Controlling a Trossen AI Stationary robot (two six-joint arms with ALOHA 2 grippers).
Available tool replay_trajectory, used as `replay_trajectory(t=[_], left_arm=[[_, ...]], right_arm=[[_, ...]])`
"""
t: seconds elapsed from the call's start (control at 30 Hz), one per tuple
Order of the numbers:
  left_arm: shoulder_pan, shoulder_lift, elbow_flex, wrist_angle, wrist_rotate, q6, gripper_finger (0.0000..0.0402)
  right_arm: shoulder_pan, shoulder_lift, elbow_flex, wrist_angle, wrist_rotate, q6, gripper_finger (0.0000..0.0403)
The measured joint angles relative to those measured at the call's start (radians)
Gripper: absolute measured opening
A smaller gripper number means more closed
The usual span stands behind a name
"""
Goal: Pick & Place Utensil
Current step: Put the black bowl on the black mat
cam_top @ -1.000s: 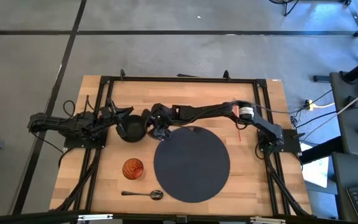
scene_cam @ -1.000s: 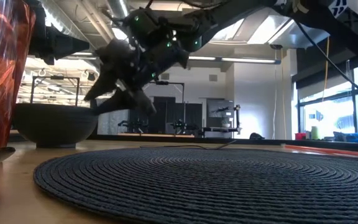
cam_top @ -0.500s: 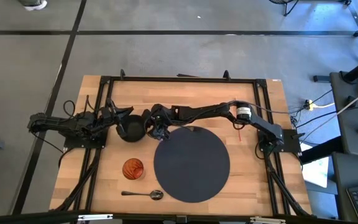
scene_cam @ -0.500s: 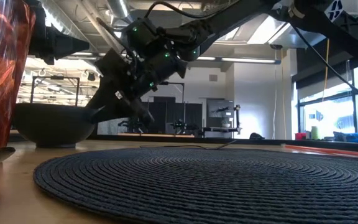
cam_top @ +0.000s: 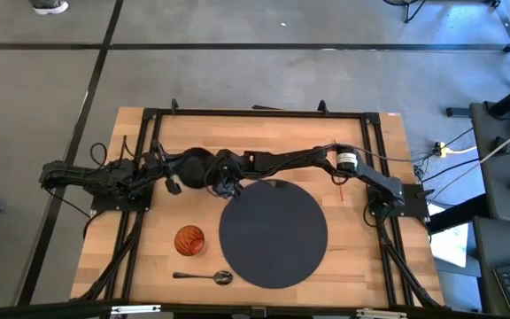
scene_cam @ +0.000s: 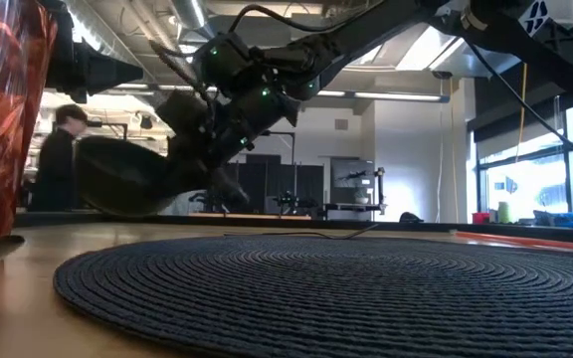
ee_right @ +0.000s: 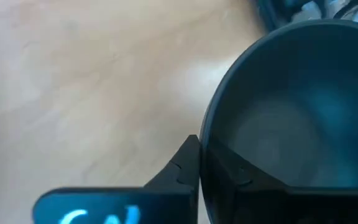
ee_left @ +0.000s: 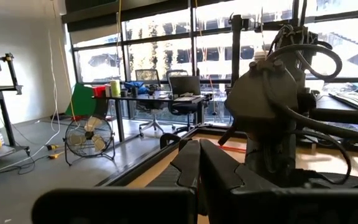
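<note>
Spoon (cam_top: 204, 276): 1, plus 1 bowl (cam_top: 193, 167), 1 cup (cam_top: 189, 240), 1 mat (cam_top: 273, 233).

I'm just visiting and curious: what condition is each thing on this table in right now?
Black bowl: lifted off the table, tilted, empty.
Right end effector: shut on the black bowl's rim.
Left end effector: shut, holding nothing, beside the bowl.
Orange glass: upright on the wood.
Spoon: lying flat near the table's front edge, untouched.
Round dark placemat: flat, nothing on it.
</note>
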Motion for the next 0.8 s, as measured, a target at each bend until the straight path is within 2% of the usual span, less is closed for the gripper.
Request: replay_trajectory(t=[0.17,0.3,0.43,0.63,0.8], left_arm=[[0.0,0.0,0.0,0.0,0.001,0.0,0.0004],[0.0,0.0,0.0,-0.001,0.002,-0.002,0.0004],[0.0,0.0,0.0,-0.007,0.002,-0.018,0.0004],[0.0,0.0,0.0,-0.021,0.0,-0.025,0.0004],[0.0,0.0,0.0,-0.023,-0.002,-0.025,0.0004]], right_arm=[[0.015,-0.033,0.012,-0.068,0.063,0.037,0.0011],[0.028,-0.053,0.069,-0.254,0.108,0.107,0.0011],[0.04,-0.086,0.109,-0.425,0.113,0.176,0.0011],[0.083,-0.157,0.11,-0.587,0.109,0.235,0.0011],[0.105,-0.244,0.11,-0.707,0.044,0.306,0.0011]])
